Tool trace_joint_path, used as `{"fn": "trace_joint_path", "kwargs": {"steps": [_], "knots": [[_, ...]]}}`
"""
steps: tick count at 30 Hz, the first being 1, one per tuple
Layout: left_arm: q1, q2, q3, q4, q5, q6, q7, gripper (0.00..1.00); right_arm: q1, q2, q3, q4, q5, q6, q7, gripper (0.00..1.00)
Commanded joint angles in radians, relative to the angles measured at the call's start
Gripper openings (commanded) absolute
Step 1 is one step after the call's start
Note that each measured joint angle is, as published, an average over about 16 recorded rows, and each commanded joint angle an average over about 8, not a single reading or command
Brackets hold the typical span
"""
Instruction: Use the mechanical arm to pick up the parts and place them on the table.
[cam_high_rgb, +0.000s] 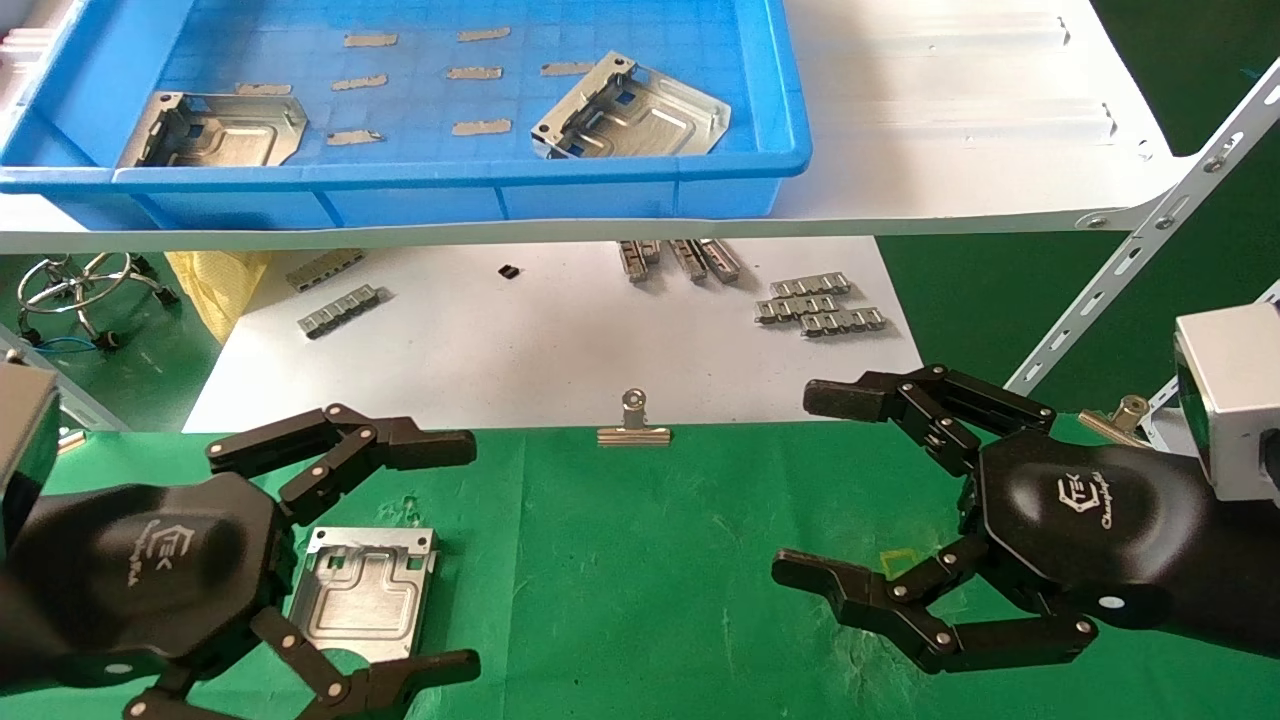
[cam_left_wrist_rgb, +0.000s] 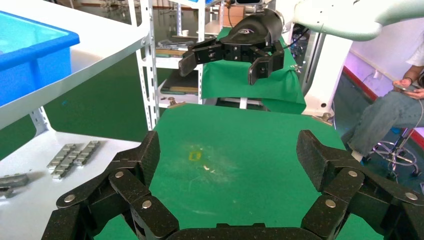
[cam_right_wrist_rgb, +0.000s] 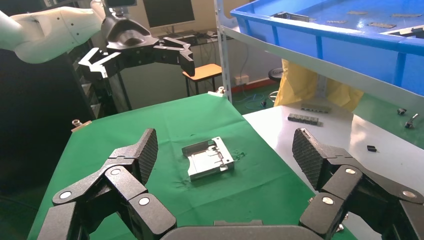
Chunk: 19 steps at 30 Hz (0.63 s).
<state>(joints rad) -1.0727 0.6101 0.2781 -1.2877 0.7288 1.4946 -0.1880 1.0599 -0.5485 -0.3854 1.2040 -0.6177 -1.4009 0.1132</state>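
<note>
- The left gripper (cam_high_rgb: 400, 560) hangs over the green table (cam_high_rgb: 650, 580), jaws spread wide and holding nothing.
- One part (cam_high_rgb: 365, 592) lies flat on the table well below those jaws, apparently untouched by either.
- The right gripper (cam_high_rgb: 850, 500) hovers well apart to the side, jaws also wide and empty.
- Two more parts (cam_high_rgb: 215, 128) (cam_high_rgb: 635, 110) lie in the blue tray (cam_high_rgb: 450, 185), far beyond both sets of jaws.
- Judgement: one placement looks finished; the next move calls for reaching up into the tray and closing on a plate's rim.
</note>
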Motion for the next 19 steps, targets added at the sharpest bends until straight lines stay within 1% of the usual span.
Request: {"fn": "trace_joint_path", "kwargs": {"steps": [1, 19], "knots": [[-0.001, 0.000, 0.001, 0.002, 0.001, 0.000, 0.001, 1.00, 0.000, 0.000, 0.000, 0.000, 0.000, 0.000, 0.000, 1.00], [-0.002, 0.001, 0.002, 0.007, 0.002, 0.001, 0.002, 1.00, 0.000, 0.000, 0.000, 0.000, 0.000, 0.000, 0.000, 1.00]]}}
